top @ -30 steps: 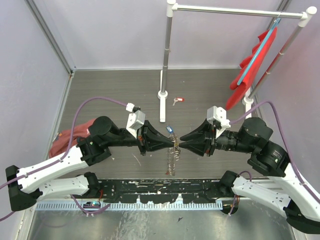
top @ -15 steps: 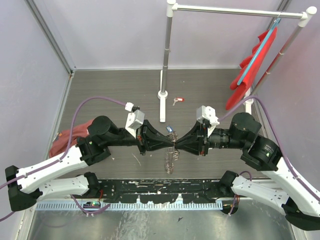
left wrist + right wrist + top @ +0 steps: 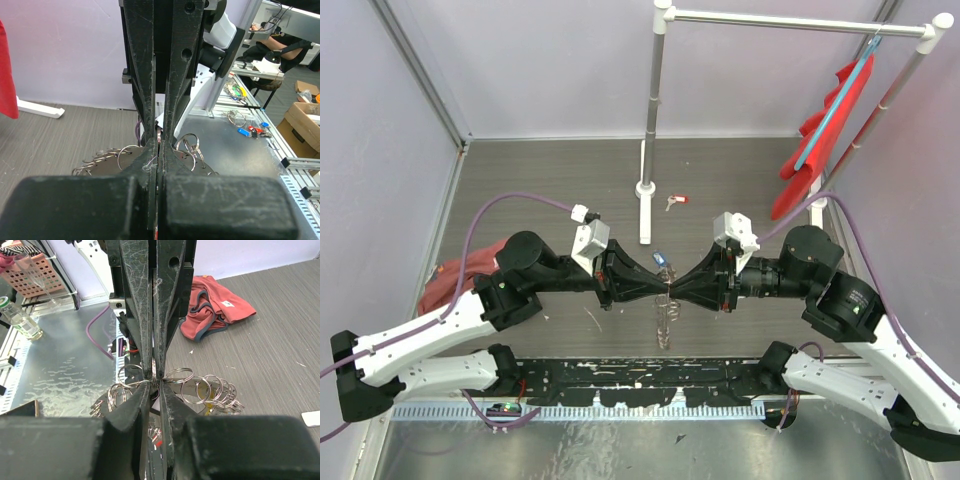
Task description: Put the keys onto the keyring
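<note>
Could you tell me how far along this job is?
Done: cannot tell whether any key is threaded. In hand: left gripper and right gripper meet tip to tip, both pinching the hanging keyring. To do: a red key lies loose by the stand base; a blue key sits near the tips.

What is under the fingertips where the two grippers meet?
The keyring, a bunch of wire loops, spreads below the left gripper and right gripper, both shut on it. The pinch itself is hidden.
</note>
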Robot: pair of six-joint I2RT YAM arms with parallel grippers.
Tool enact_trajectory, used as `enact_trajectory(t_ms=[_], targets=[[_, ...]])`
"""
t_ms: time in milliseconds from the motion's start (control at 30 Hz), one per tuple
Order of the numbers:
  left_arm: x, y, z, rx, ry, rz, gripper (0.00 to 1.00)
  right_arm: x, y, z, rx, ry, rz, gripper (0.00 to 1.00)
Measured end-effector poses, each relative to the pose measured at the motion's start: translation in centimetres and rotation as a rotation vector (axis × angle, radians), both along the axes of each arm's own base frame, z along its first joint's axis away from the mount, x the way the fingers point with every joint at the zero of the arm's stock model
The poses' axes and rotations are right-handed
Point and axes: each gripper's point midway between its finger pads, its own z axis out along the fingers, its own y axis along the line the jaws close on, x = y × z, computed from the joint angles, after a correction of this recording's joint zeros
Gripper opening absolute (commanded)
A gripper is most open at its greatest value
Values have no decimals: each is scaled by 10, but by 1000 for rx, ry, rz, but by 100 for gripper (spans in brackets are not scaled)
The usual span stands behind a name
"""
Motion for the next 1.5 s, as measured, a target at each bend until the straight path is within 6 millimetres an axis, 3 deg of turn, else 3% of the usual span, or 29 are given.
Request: enact_trajectory(t_ms=[300, 467, 767, 1067, 1167, 1500], targets=[[-1, 0, 0, 2, 0, -5, 0, 0, -1, 1, 3, -3, -1, 1], [-1, 0, 1, -2, -2, -6, 0, -1, -2, 2, 6, -7, -6, 1], [1, -1, 0, 8, -17, 2, 32, 5, -5, -5, -102, 22, -28, 1], [10, 11, 4, 38, -74, 86, 37, 12, -13, -31, -327, 125, -58, 1], [17, 12, -2, 74, -90, 121, 37, 15, -16, -42, -401, 162, -77, 1], [34, 1, -52, 300, -125, 141, 39, 17, -29, -70, -565, 247, -113, 1]])
